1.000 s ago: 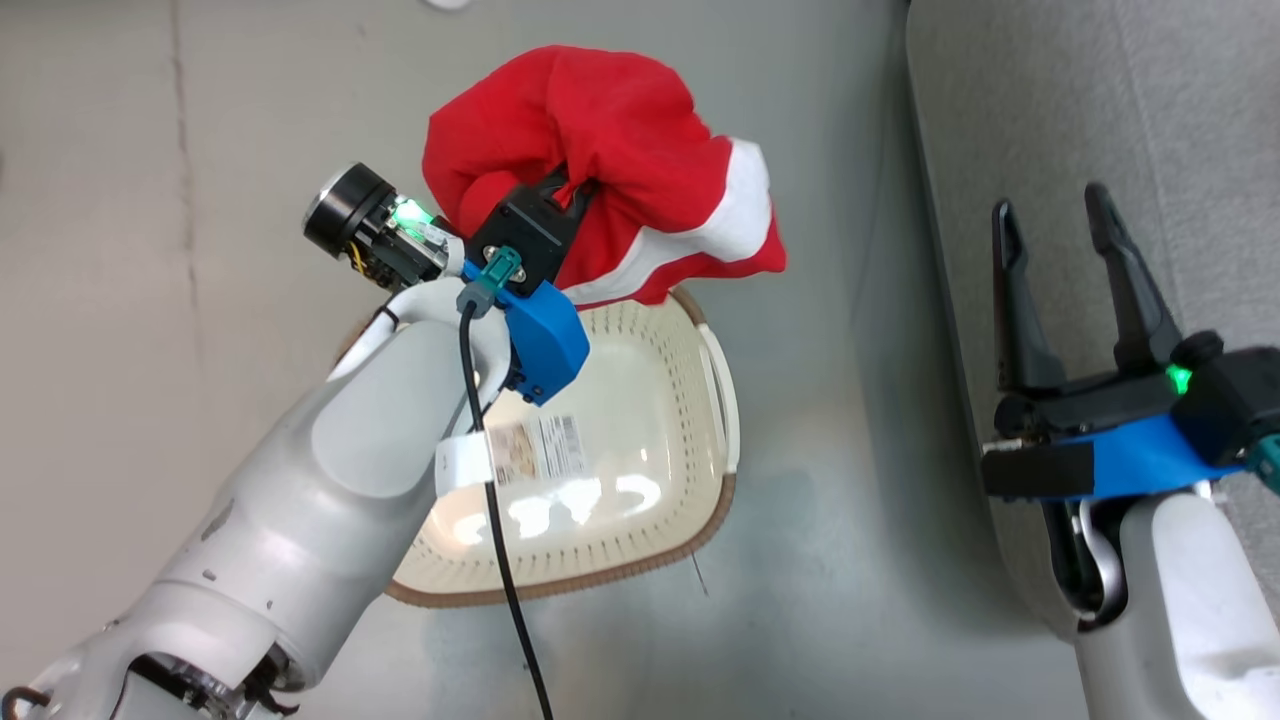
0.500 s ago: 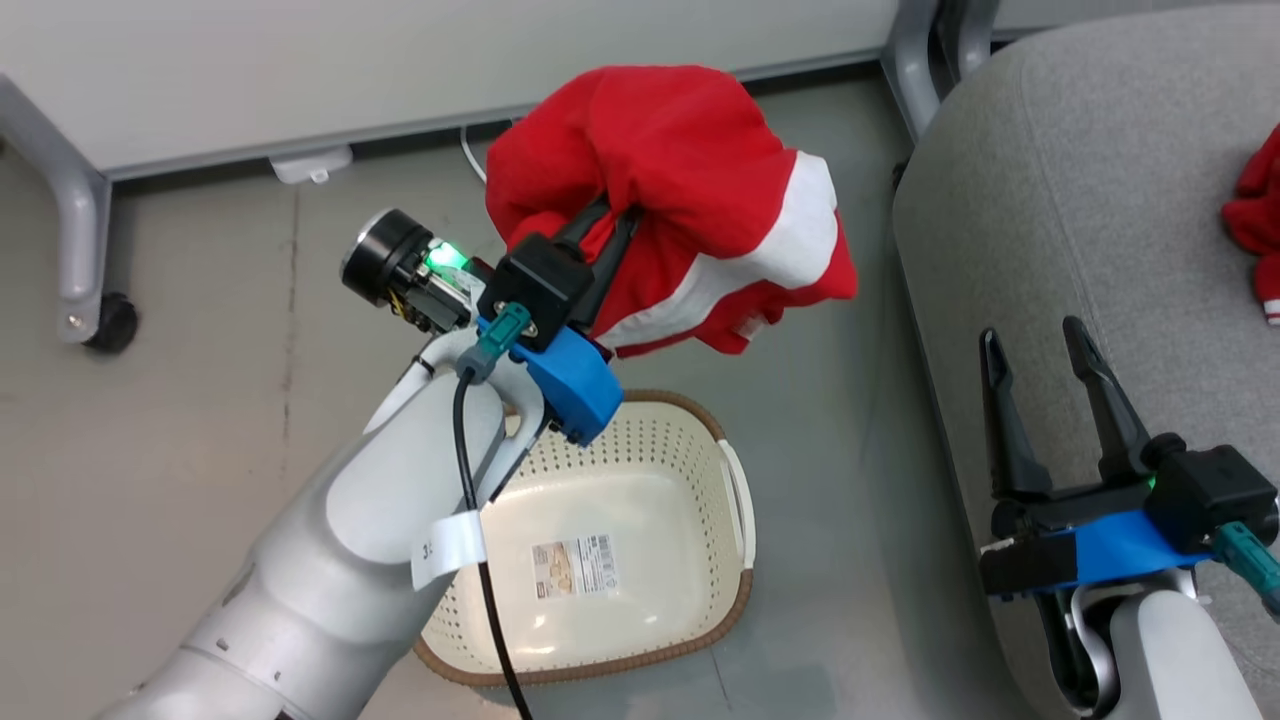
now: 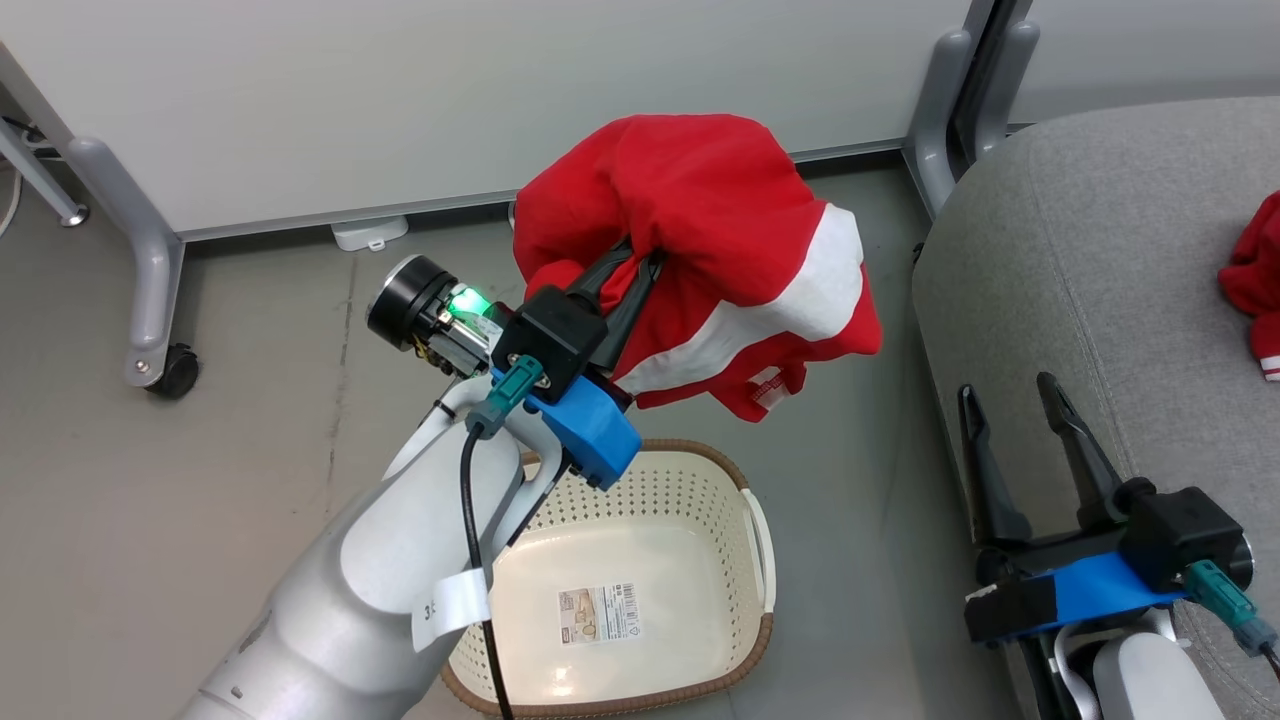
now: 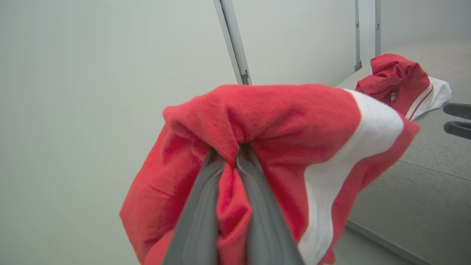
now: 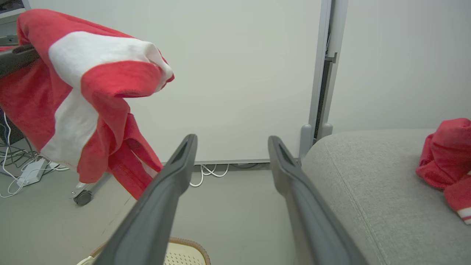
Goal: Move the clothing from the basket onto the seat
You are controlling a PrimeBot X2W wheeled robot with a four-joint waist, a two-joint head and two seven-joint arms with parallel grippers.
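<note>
Spanning the far side, a white partition (image 3: pixel 450 90) backs open floor (image 3: pixel 300 330). The grey seat (image 3: pixel 1100 230), right, holds 1 red garment (image 3: pixel 1255 285). Above the far rim of the basket (image 3: pixel 690 480), the left gripper (image 3: pixel 632 270) clamps the second garment (image 3: pixel 720 210); the right gripper (image 3: pixel 1005 387) gapes beside the seat.

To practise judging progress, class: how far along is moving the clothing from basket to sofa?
Done: one red-and-white fabric garment lies on the big grey upholstered sofa; the cream perforated plastic basket shows no clothing. In hand: the left gripper is shut on the second red-and-white garment, in the air. Left: carry it over and release it on the sofa.
</note>
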